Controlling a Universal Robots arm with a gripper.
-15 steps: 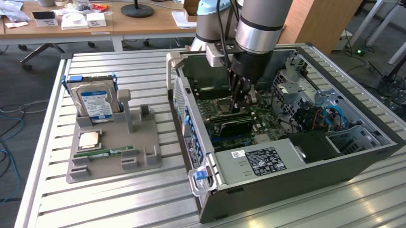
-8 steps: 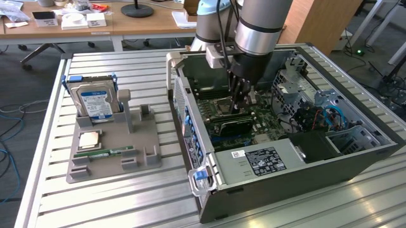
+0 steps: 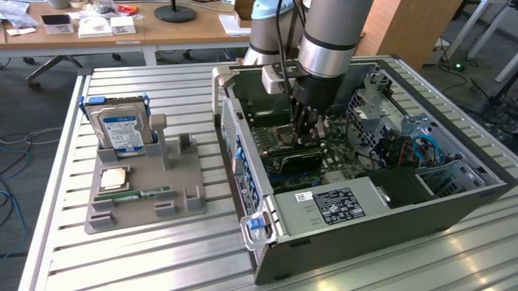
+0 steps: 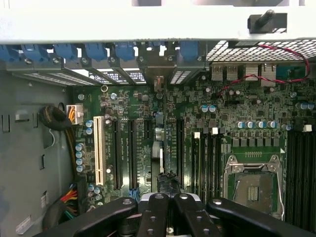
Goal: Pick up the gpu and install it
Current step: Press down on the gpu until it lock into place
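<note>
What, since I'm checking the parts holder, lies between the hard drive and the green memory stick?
In the exterior view, a square processor chip lies flat on the gray holder between the hard drive and the memory stick.

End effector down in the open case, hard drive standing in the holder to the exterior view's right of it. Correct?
No. In the exterior view the hard drive stands in the holder to that view's left of the case; the end effector is down inside it.

Even daylight, glare on the table [image 3: 453, 254], dim case interior [image 4: 29, 163], soft focus throughout
</note>
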